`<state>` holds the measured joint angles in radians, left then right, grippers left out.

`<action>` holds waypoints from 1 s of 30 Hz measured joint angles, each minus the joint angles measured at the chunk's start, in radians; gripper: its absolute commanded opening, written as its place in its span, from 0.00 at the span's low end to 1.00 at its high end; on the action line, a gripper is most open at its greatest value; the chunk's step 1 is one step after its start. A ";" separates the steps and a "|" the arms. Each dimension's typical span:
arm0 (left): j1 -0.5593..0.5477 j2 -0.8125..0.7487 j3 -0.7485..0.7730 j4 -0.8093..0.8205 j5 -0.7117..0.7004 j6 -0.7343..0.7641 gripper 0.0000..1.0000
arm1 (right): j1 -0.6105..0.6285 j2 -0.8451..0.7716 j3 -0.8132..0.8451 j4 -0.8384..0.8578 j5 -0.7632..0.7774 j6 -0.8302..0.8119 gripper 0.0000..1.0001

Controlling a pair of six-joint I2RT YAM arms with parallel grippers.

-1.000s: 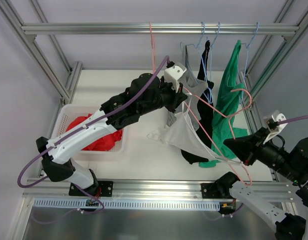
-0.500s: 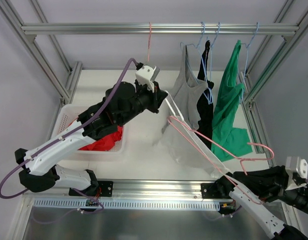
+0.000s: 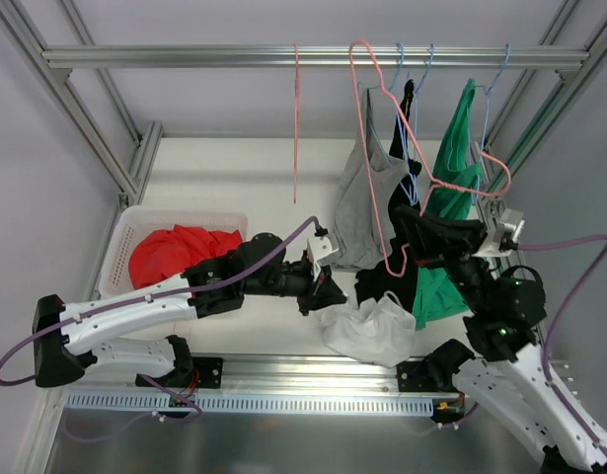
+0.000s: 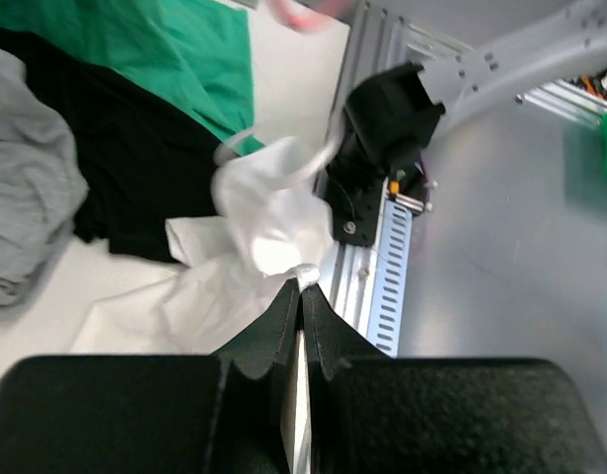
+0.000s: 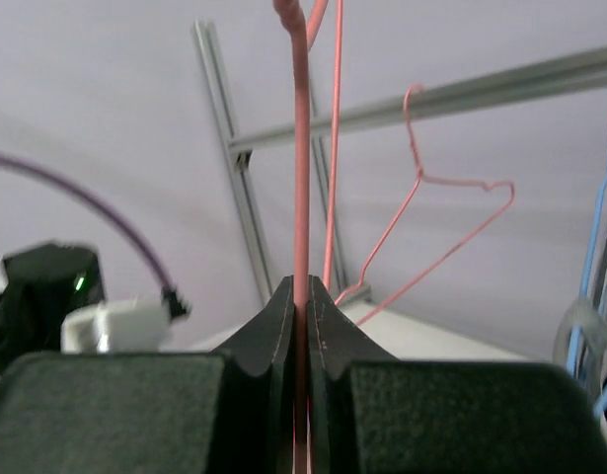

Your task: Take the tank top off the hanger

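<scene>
The white tank top (image 3: 372, 331) lies crumpled on the table near the front edge, free of the hanger. My left gripper (image 3: 331, 296) is shut on a pinch of its fabric; in the left wrist view the gripper (image 4: 301, 286) holds the white cloth (image 4: 264, 217) at its tips. My right gripper (image 3: 400, 229) is shut on the bare pink wire hanger (image 3: 382, 168) and holds it high, one end up by the rail. In the right wrist view the gripper (image 5: 301, 288) clamps the pink wire (image 5: 301, 148).
A grey top (image 3: 360, 202), a black garment (image 3: 407, 148) and a green garment (image 3: 451, 168) hang on blue hangers from the rail (image 3: 185, 56). A spare pink hanger (image 3: 297, 118) hangs left of them. A white basket (image 3: 120, 247) with red cloth (image 3: 180, 262) stands at the left.
My left gripper pulled the white tank top down and forward, off the hanger, onto the table. My right gripper swung the now bare hanger from low at the right up toward the rail.
</scene>
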<state>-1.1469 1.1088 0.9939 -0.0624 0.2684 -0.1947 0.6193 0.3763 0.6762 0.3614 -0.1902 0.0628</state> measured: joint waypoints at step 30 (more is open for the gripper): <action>-0.085 -0.170 -0.155 -0.056 -0.340 -0.114 0.99 | 0.131 0.871 1.000 -0.976 0.395 -0.050 0.00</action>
<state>-1.2320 0.9390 0.8387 -0.1181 -0.0719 -0.3088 0.7506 1.2469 1.6764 -0.6147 0.2047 0.0132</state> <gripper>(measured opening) 0.986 0.043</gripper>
